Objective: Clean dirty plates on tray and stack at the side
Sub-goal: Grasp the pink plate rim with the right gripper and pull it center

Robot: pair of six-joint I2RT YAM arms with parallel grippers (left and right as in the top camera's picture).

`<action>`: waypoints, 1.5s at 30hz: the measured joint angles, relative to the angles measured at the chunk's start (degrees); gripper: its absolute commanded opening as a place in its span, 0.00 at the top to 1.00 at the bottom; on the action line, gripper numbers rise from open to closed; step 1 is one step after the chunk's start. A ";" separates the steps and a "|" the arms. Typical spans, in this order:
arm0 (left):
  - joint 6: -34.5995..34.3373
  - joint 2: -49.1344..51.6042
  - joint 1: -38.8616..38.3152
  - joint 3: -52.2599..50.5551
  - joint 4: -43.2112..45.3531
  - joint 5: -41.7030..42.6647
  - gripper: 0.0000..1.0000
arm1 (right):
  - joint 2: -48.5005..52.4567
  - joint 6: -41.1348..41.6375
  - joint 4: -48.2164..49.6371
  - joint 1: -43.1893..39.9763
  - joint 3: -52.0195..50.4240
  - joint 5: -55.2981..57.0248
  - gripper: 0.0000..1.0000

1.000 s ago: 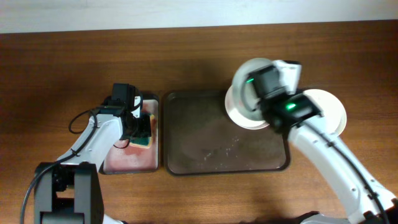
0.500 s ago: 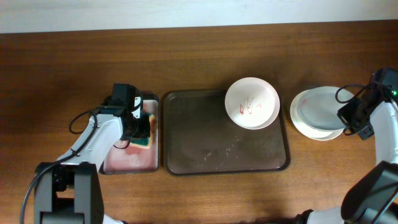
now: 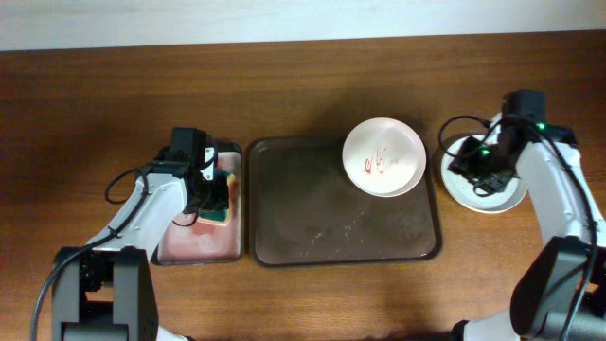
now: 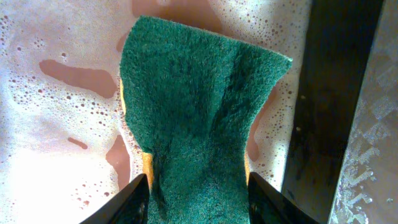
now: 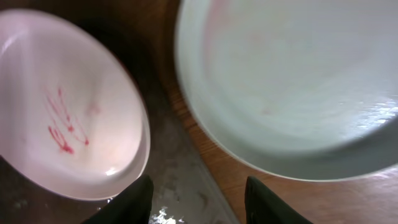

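The pale pink plate [image 3: 383,157] with red smears lies in the far right corner of the dark brown tray [image 3: 312,213]. Right of the tray a stack of pale plates [image 3: 495,198] sits on the table. My right gripper [image 3: 471,169] hovers open and empty over the stack's left edge. In the right wrist view the pink plate [image 5: 68,106] is at the left, the pale greenish top plate [image 5: 292,81] at the right, and the gripper [image 5: 199,205] is near the tray's edge [image 5: 180,180]. My left gripper [image 3: 214,201] is part open around a green sponge [image 4: 199,106].
The sponge rests in a smaller black tray [image 3: 194,248] filled with pinkish soapy water [image 4: 56,124], left of the brown tray. Its black rim [image 4: 323,93] separates the two trays. Wet streaks lie on the brown tray's floor [image 3: 341,230].
My right arm swung from above the pink plate out to the far right, then came back over the stack. The pink plate stays on the tray. The left arm has not moved.
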 measured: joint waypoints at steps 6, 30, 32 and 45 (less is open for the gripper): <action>0.00 0.00 0.00 0.00 0.02 0.00 0.51 | 9.53 -0.57 4.00 6.97 -0.02 0.46 0.58; 0.00 0.00 0.00 0.00 0.00 0.00 0.50 | 15.87 1.70 8.15 21.57 0.31 -10.01 0.87; 0.00 0.00 0.00 0.00 0.00 0.00 0.50 | 15.89 1.55 7.87 21.57 0.31 -8.44 0.95; 0.13 0.00 0.00 0.00 -0.02 0.09 0.62 | 15.89 3.21 0.81 25.66 0.31 -8.02 0.96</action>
